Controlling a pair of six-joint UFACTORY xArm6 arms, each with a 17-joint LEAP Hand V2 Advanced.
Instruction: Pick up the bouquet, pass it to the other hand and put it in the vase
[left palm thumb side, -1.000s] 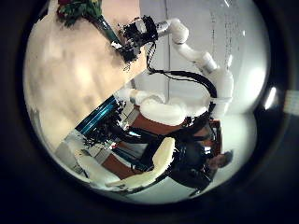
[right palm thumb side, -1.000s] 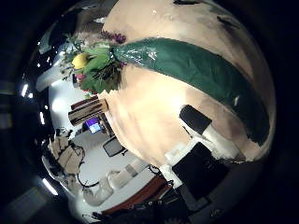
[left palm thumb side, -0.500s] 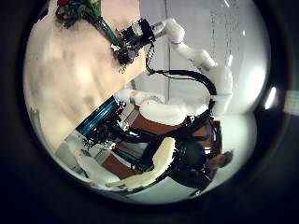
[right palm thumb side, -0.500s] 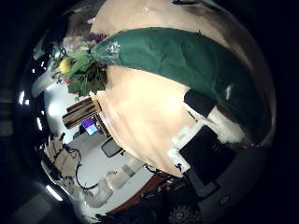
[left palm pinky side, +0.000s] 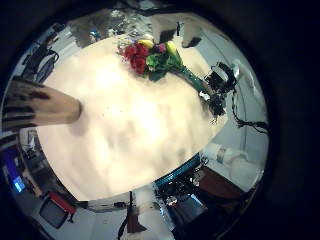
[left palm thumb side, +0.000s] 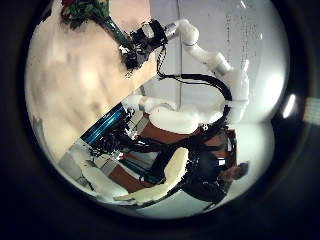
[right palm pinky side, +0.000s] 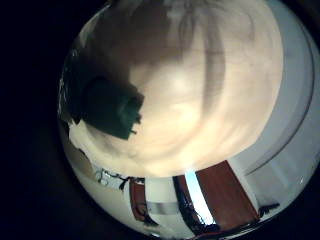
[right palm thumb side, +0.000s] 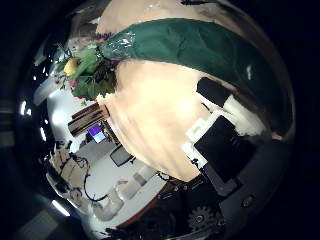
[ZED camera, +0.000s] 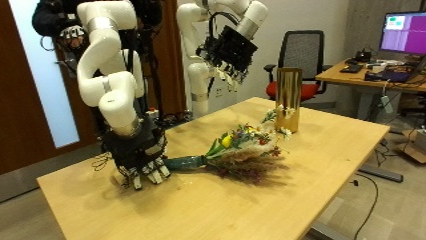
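The bouquet (ZED camera: 244, 152) lies on the wooden table (ZED camera: 306, 190), its flowers toward the vase and its green wrapped stem (ZED camera: 193, 163) toward my right hand (ZED camera: 139, 160). That hand rests low on the table at the wrap's end, fingers pointing down and relaxed, holding nothing. Its thumb side palm view shows the green wrap (right palm thumb side: 190, 50) close by, the flowers (right palm thumb side: 85, 70) beyond and a fingertip (right palm thumb side: 215, 98) beside the wrap. The tall tan vase (ZED camera: 286, 100) stands upright near the table's far edge. My left hand (ZED camera: 229, 50) hangs open high above the table, and sees the bouquet (left palm pinky side: 150, 58) and vase (left palm pinky side: 40, 105).
An office chair (ZED camera: 304, 52) and a desk with a monitor (ZED camera: 402, 30) stand behind the table. A wooden door (ZED camera: 27, 90) is behind my right arm. The table's near edge (ZED camera: 360, 195) runs past the bouquet.
My right hand has moved closer to the wrapped stem, which now fills more of its thumb side view, and its fingers show further in. The left hand has barely moved.
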